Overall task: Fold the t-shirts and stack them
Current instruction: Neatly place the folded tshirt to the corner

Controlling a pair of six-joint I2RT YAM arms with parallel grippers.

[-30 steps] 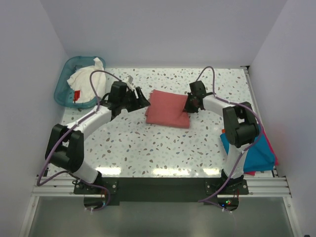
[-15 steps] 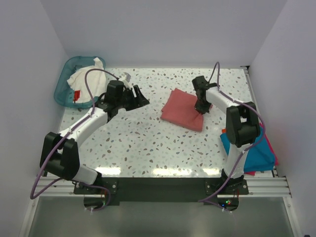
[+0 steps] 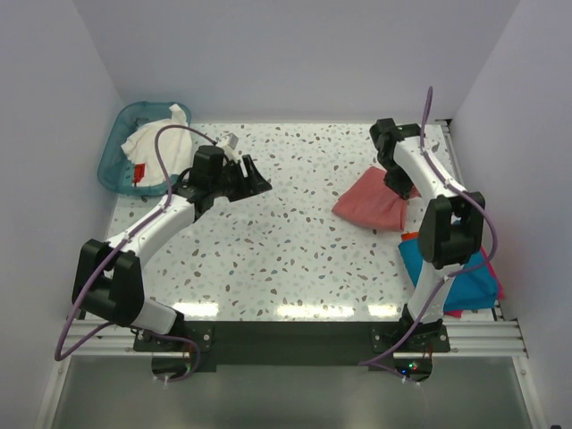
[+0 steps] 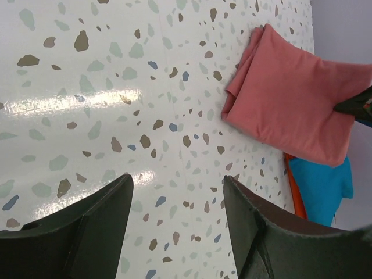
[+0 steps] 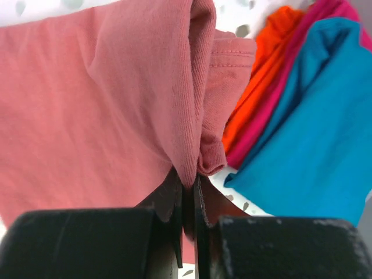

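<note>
Relocated over the last second: the folded salmon-red t-shirt (image 3: 371,207), taken from mid-table to the right side.

- Right gripper (image 5: 187,195): clamped tight on a bunched fold at the shirt's edge, with cloth drooping either side of the pinch.
- Salmon-red t-shirt, position: just beside the stack, which is the teal-blue t-shirt (image 3: 451,279) over the orange-red t-shirt (image 5: 258,110), at the right edge of the table (image 3: 268,259).
- Handling, judged: light, limp knit with no stiffness. Its folds are likely to slip open if hung from one point, so it is best taken through all layers at a folded edge and kept low.
- Left gripper (image 4: 177,185): spread wide, empty, hovering mid-left.
- White t-shirt (image 3: 152,147): unfolded, in the teal basket (image 3: 109,170).
</note>
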